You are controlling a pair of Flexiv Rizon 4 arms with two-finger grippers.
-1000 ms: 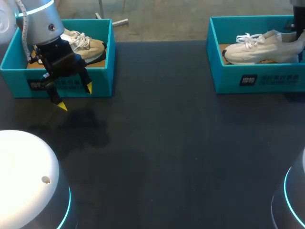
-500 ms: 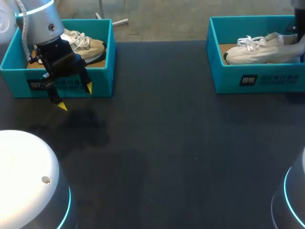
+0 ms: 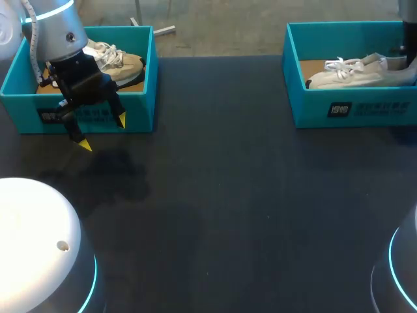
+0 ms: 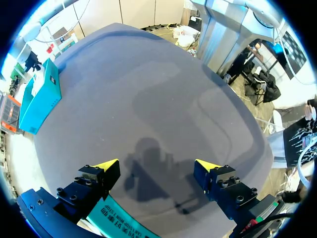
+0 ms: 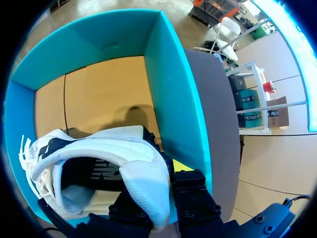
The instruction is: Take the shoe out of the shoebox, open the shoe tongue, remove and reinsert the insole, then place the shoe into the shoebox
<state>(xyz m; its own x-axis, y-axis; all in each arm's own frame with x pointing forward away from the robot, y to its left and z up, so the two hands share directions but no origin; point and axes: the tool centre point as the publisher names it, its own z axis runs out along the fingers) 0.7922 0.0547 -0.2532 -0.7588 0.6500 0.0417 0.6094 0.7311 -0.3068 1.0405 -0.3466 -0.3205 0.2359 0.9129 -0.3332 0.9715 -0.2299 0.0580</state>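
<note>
Heel of white shoe (image 5: 99,151) pinched by right gripper (image 5: 159,173) inside right box (image 3: 352,107), left gripper (image 4: 156,171) spread wide over table (image 4: 148,99), beside left box (image 3: 78,114) with 1 tan shoe (image 3: 120,62)

Right box front: the teal cardboard shoebox on the right (image 3: 306,111) bears a dark square logo beside two short rows of dark characters, too small to read.
Left box front: the teal cardboard shoebox on the left (image 3: 140,114) bears similar dark print, partly covered by the left gripper (image 3: 103,132); unreadable.
Sneaker side: the white mesh sneaker (image 5: 124,153) carries a dark emblem, half hidden.
</note>
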